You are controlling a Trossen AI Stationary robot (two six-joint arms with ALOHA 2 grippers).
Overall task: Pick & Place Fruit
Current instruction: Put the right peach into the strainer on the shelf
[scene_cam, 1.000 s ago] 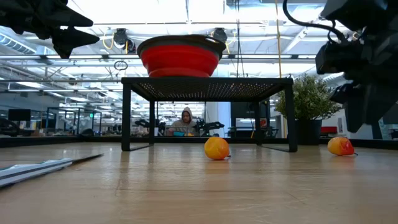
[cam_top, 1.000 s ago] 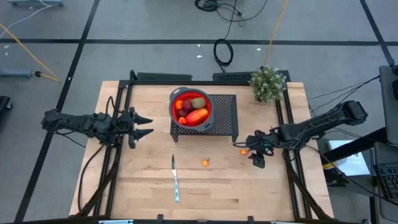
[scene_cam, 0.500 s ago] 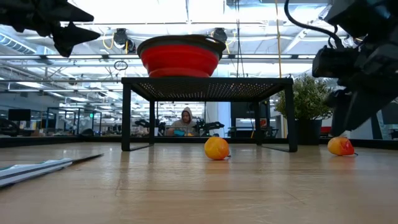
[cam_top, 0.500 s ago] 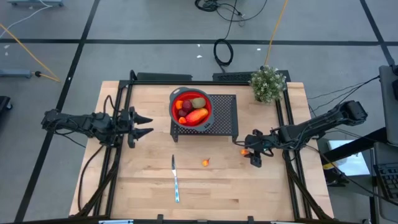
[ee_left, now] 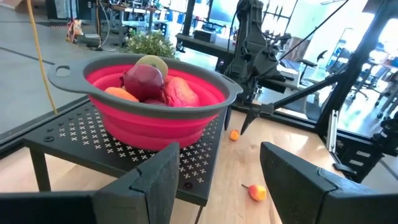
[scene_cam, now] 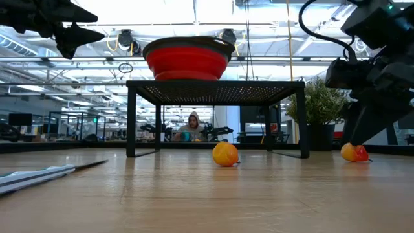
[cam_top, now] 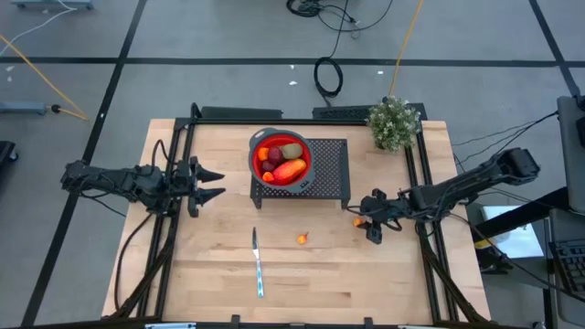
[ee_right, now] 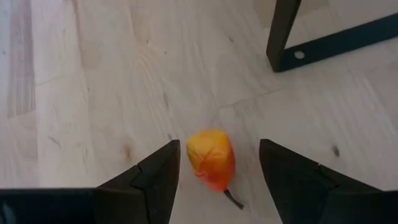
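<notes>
A round red bowl (cam_top: 281,157) sits on a black perforated stand (cam_top: 322,172) and holds a red-orange oval, a brown-green fruit and dark red ones (ee_left: 151,81). Two tiny orange fruits lie on the wooden table: one (cam_top: 302,238) near the middle, the other (ee_right: 211,160) by the stand's right leg. My right gripper (ee_right: 219,147) is open and slants down over that second fruit (cam_top: 357,222), a finger on each side of it, apart from it. My left gripper (cam_top: 216,183) hangs open and level, left of the stand, with nothing in it.
A silver knife (cam_top: 258,262) lies toward the table's near edge, left of the middle fruit. A potted plant (cam_top: 394,122) stands at the far right corner. The stand's leg (ee_right: 283,31) rises just beyond my right gripper. Black rails run along the table's sides.
My right gripper has come down toward the tiny orange fruit by the stand's right leg and tipped more steeply downward. The fruit has stayed where it lay.
</notes>
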